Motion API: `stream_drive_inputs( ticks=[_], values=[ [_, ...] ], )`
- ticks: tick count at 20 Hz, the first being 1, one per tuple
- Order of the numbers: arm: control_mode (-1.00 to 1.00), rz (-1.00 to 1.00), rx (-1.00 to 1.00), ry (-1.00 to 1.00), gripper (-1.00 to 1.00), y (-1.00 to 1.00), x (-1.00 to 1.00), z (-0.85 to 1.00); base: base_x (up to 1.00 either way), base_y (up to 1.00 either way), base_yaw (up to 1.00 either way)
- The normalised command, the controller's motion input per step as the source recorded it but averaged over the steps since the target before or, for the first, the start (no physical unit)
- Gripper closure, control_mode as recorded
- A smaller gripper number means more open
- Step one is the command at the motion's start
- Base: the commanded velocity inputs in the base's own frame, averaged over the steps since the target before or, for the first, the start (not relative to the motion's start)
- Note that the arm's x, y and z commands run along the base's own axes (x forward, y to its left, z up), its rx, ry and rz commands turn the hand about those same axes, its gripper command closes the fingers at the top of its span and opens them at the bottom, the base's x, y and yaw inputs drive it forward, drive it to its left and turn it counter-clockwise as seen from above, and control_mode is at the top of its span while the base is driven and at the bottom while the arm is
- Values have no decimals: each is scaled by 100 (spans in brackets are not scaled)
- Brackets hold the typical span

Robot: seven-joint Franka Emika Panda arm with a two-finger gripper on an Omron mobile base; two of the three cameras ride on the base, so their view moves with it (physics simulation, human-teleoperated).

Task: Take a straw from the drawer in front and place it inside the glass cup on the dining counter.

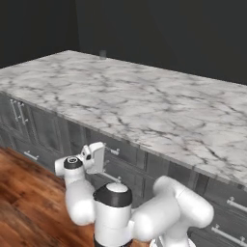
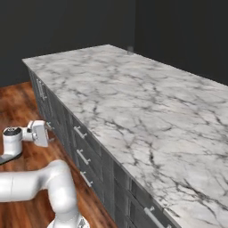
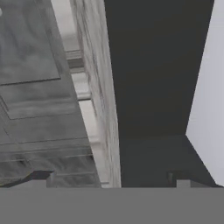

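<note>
The gripper is held low in front of the dark-grey cabinet fronts, just under the thick edge of the dining counter, presumably to line up with a drawer handle. The drawer is taken to be the one just beside the hand, and it is shut, so the straw is judged to be hidden inside it. A small faint shape at the counter's far edge is probably the glass cup, too blurred to confirm. It is placed well apart from the arm. Nothing is seen held; the jaw gap cannot be told, since only dark tips are shown in the hand view.
</note>
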Motion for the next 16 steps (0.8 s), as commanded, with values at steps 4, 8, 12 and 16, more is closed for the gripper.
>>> stream_drive_inputs(
  ticks=[4,8,12,16],
  values=[
    [-100,-2,-12,-1,-100,0,36,-31,0,0,0],
    [-100,0,-4,0,-100,0,39,-36,0,0,0],
    [-100,0,0,0,-100,-11,40,-37,0,0,0],
    [-100,9,3,2,-100,-21,41,-38,0,0,0]
  ],
)
